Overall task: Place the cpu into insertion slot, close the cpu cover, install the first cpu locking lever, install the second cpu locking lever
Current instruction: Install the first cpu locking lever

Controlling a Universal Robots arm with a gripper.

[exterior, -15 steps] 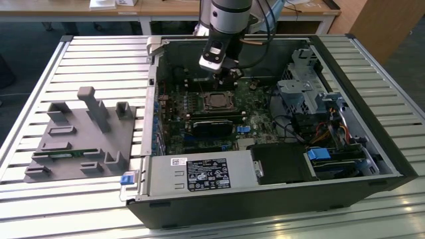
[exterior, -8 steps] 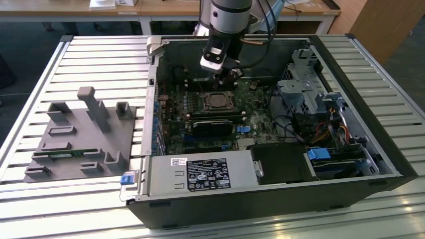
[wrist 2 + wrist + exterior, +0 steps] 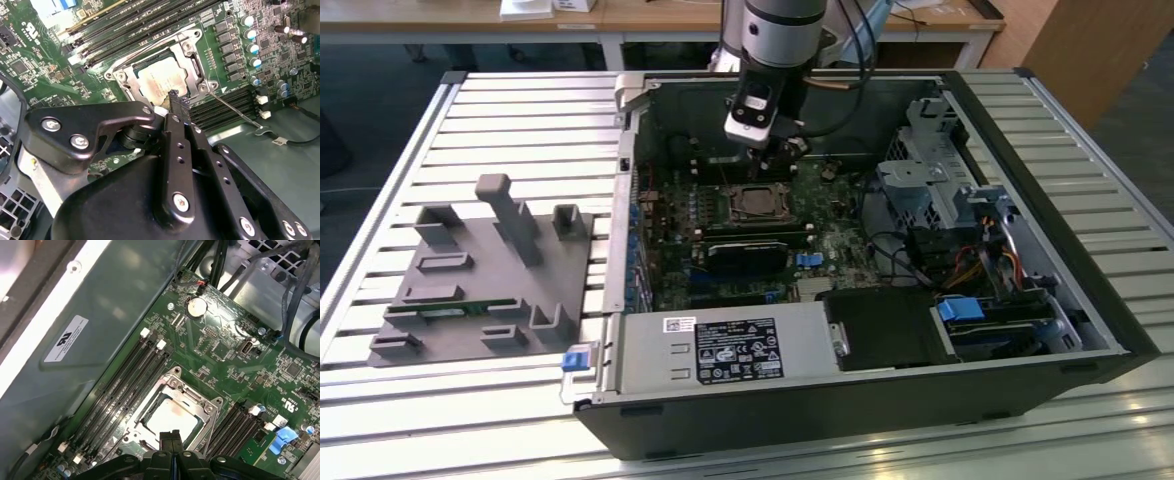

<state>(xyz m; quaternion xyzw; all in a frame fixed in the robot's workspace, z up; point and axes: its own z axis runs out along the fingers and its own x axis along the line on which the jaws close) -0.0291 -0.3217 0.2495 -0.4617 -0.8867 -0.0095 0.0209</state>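
Inside the open black computer case [image 3: 854,425], the black two-fingered gripper [image 3: 170,436] hangs just above the square silver-grey cpu [image 3: 172,417], fingers pressed together, holding nothing. The cpu lies in the metal-rimmed insertion slot [image 3: 754,203], framed by the silvery cpu cover [image 3: 192,392].

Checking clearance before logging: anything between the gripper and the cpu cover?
Nothing visible. In the first wrist view the gripper, fingers shut, sits right at the edge of the cpu cover, which lies over the cpu. The long black slots flank it, off that line.
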